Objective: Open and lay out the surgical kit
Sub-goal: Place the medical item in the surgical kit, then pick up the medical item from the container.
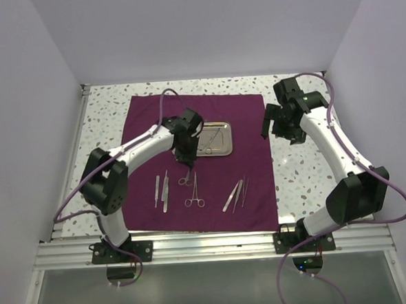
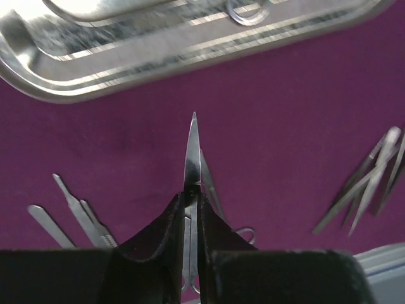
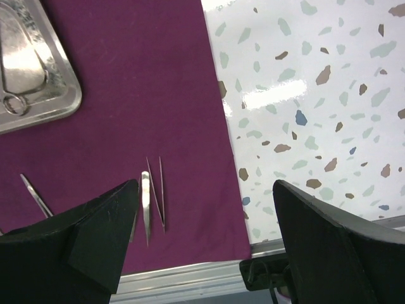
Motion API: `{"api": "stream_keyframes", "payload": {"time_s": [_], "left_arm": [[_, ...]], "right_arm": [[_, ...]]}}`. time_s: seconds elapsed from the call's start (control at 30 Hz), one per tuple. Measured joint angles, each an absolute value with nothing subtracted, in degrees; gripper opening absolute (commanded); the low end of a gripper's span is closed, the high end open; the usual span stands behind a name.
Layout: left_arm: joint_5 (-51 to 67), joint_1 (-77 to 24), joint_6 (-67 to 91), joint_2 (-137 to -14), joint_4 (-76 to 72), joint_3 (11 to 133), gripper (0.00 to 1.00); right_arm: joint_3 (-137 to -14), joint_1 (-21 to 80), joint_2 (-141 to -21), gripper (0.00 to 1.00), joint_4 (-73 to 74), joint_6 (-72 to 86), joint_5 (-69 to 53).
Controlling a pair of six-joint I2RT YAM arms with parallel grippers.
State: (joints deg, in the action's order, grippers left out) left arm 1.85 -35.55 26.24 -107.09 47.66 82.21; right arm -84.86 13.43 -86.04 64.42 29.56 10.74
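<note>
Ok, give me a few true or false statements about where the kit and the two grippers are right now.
1. The maroon cloth lies spread out on the table. True.
2. The left gripper is empty. False: it is shut on a thin pointed instrument.
3. The right gripper is open, holding nothing. True.
4. The steel tray sits on bare table. False: it rests on the cloth.

The tray point(image 1: 220, 143) lies on the cloth point(image 1: 249, 121), far middle; instruments point(image 1: 195, 203) in a row nearer, before it
</note>
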Motion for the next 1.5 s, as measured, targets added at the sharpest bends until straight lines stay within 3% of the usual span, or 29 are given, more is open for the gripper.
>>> {"api": "stream_keyframes", "payload": {"time_s": [0.1,0.13,0.17,0.3,0.33,0.37,0.57,0.77,0.93,1.17,1.5], "left_arm": [[2.2,-39.2,29.8,-101.5,47.0,77.8,0.01],[2.4,-40.1,30.8,-100.4,46.8,76.9,0.06],[2.6,-41.0,31.7,-99.4,46.7,75.9,0.2],[3.5,-41.8,34.3,-98.8,46.0,73.4,0.54],[3.7,-41.6,34.8,-98.8,46.2,73.2,0.67],[3.8,-41.6,35.0,-98.8,46.3,73.3,0.71],[2.2,-41.4,33.6,-102.9,49.0,84.2,0.68],[-3.0,-41.0,27.1,-116.0,50.1,106.8,0.67],[-4.9,-39.5,22.8,-126.3,49.5,116.6,0.64],[-6.7,-37.6,19.3,-135.4,48.7,118.4,0.64],[-8.4,-37.6,16.3,-137.9,44.7,119.0,0.61]], "right_arm": [[-82.9,13.4,-86.0,0.92,64.1,29.5,10.8],[-82.4,13.4,-86.0,0.92,64.1,29.5,10.8],[-82.0,13.4,-86.0,0.92,63.9,29.5,10.8],[-81.6,13.4,-86.0,0.92,63.7,29.5,10.8],[-81.6,13.4,-86.0,0.92,63.6,29.5,10.9],[-81.6,13.4,-86.0,0.92,63.6,29.5,10.9],[-81.6,13.4,-85.7,0.92,63.6,29.5,11.0],[-81.7,13.4,-83.9,0.92,63.9,29.5,11.3],[-82.8,13.4,-82.5,0.92,65.4,29.5,12.8],[-83.6,13.4,-82.1,0.92,67.0,29.5,14.1],[-86.2,13.4,-83.7,0.92,68.7,29.5,14.2]]}}
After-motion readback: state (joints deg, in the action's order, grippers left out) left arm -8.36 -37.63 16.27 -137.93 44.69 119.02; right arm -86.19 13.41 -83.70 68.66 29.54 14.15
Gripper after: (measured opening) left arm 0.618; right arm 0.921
